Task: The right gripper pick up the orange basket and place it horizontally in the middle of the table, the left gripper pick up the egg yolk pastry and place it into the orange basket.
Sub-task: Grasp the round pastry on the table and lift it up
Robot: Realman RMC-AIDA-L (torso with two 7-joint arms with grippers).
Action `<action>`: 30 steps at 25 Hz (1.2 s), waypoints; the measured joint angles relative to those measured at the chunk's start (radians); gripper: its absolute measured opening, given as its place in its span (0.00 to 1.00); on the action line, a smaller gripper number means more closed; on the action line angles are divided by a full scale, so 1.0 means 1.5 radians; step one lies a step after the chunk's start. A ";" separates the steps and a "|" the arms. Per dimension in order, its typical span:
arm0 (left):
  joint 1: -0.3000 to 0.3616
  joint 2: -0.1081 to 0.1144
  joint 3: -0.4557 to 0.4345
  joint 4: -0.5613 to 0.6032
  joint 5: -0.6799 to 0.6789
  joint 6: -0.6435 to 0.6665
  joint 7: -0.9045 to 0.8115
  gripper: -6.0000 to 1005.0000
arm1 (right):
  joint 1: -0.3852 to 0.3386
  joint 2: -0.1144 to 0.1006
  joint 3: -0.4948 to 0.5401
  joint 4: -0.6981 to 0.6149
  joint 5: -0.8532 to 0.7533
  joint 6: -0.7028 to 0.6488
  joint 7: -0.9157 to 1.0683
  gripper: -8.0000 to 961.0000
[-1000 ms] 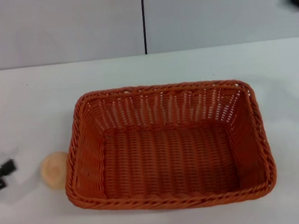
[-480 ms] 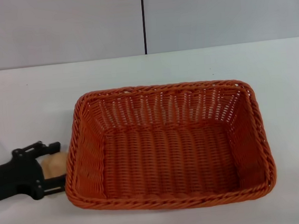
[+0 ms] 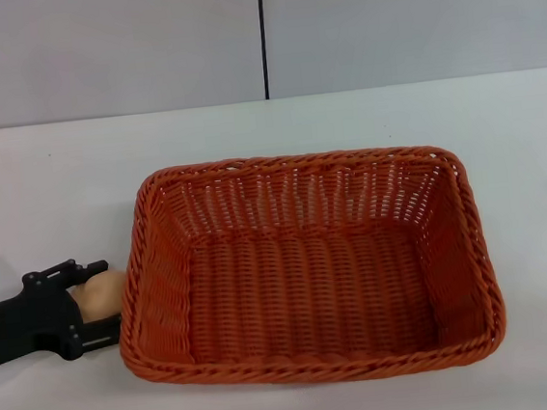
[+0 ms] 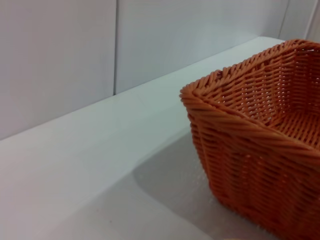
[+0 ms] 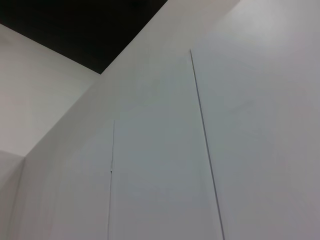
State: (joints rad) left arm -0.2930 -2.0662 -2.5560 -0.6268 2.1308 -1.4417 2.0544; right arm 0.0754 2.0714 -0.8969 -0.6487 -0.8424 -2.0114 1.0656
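left gripper [image 3: 97, 304] reaches in low from the left, its 2 black jaws spread.

A wide, plain white worktop [image 3: 343, 121] fills the lower part of the head view and runs back to meet a wall of smooth pale grey panels [image 3: 103, 47], split by one dark vertical seam [image 3: 262, 36] near the middle. In the left wrist view the same white surface ends against the panelled wall, with a thin joint line between two panels. The right wrist view shows only pale wall panels with two fine vertical seams, and a dark area [image 5: 80, 25] in one corner.
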 joint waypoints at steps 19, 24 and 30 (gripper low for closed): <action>0.011 0.004 -0.014 -0.010 -0.004 -0.004 0.022 0.44 | 0.013 0.000 0.000 0.018 -0.007 0.040 -0.004 0.49; 0.020 0.005 -0.073 -0.021 -0.051 -0.004 0.023 0.37 | 0.013 0.000 0.001 0.018 -0.008 0.045 -0.004 0.49; 0.047 0.005 -0.116 -0.038 -0.177 -0.014 0.039 0.33 | 0.014 0.000 0.001 0.018 -0.008 0.045 -0.004 0.49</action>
State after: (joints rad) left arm -0.2232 -2.0591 -2.7300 -0.6841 1.8652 -1.4631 2.1123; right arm 0.0968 2.0714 -0.8960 -0.6212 -0.8545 -1.9446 1.0589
